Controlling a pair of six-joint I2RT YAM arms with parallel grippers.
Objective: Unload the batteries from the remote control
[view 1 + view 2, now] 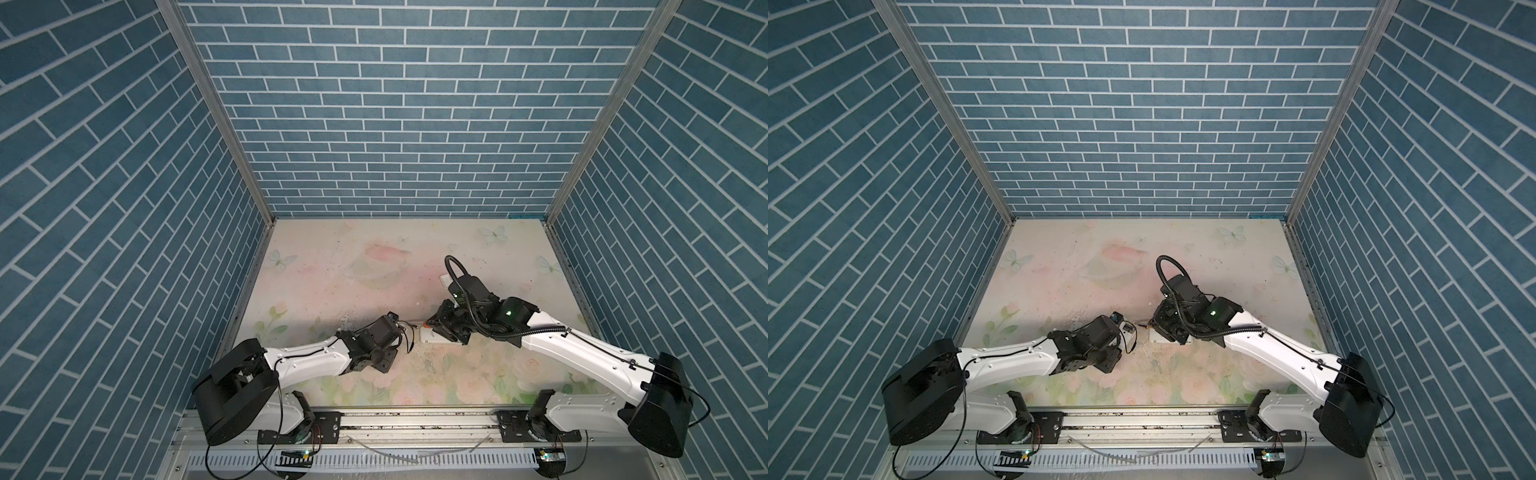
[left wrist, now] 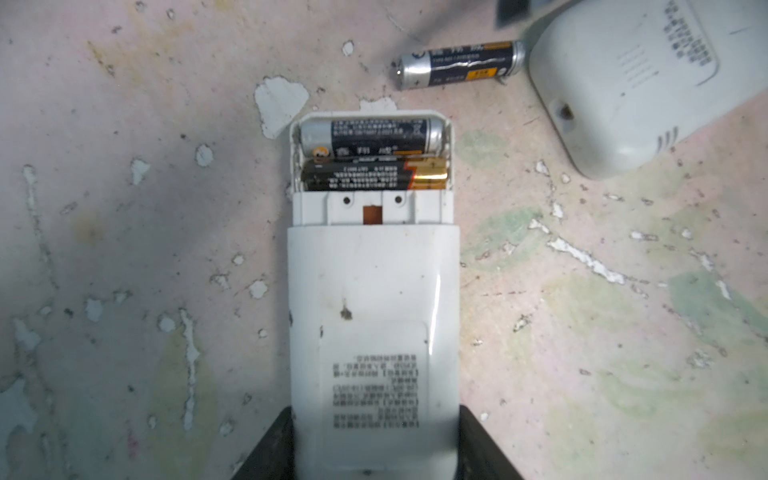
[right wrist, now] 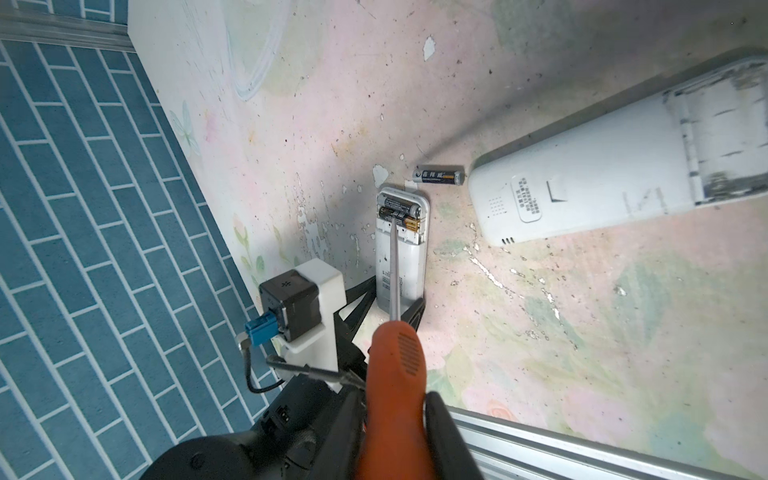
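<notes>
Batteries (image 2: 370,160): two sit in the small remote (image 2: 374,311), in its open bay; one loose battery (image 2: 457,64) lies just past that end. Left gripper (image 2: 376,449) pinches the remote's other end; right gripper (image 3: 397,415) clamps screwdriver (image 3: 397,357), tip still in the air. We'd lever gently upward with the remote pinned.
</notes>
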